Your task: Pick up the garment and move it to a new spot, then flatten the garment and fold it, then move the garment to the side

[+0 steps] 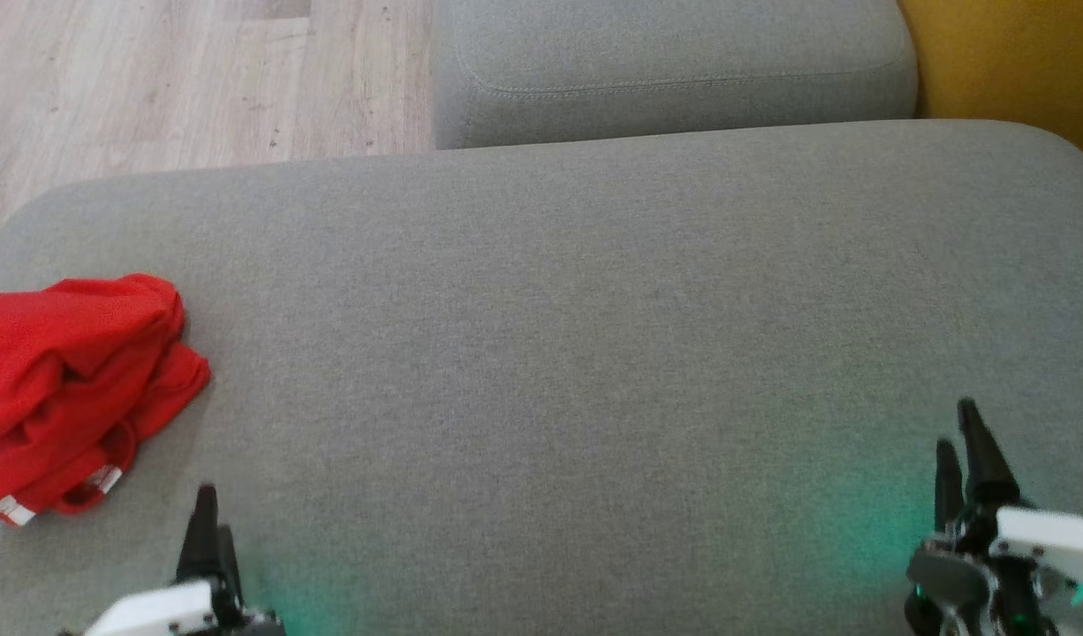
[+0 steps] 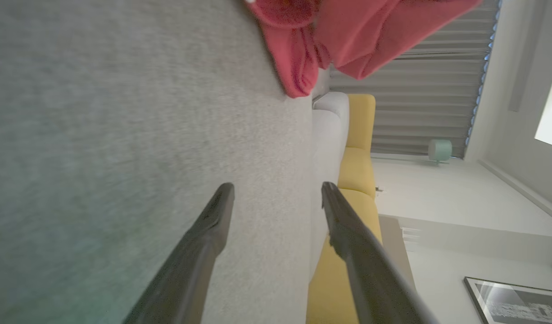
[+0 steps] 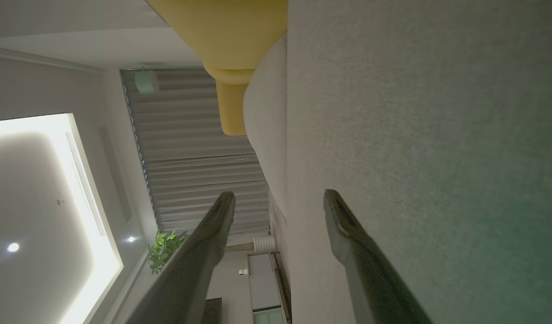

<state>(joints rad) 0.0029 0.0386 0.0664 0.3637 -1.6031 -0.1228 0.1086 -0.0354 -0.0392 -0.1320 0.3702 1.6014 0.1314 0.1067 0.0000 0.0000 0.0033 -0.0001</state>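
A wide grey cushion (image 1: 594, 353) takes up most of the head view, its fabric bare across the middle and right. Behind it sits a second grey cushion (image 1: 674, 71), close against its far edge, with pale wood floor (image 1: 153, 79) to the left and a yellow seat (image 1: 1010, 62) at the far right corner. The red garment (image 1: 73, 380) lies crumpled in a loose heap at the left edge of the wide cushion, partly cut off by the edge of the view, with a white label (image 1: 107, 480) showing at its near hem. The left gripper (image 1: 215, 517) hovers low at the near left, just beside the garment's near corner but apart from it; in the left wrist view its two dark fingers (image 2: 213, 225) stand spread wide with nothing between them, and the garment hangs at the top of that view, well ahead of the tips. The right gripper (image 1: 955, 424) sits at the near right, well apart from the garment, over bare fabric; in the right wrist view its fingers (image 3: 348, 234) are likewise spread wide and hold nothing. A faint green glow falls on the cushion next to each gripper.
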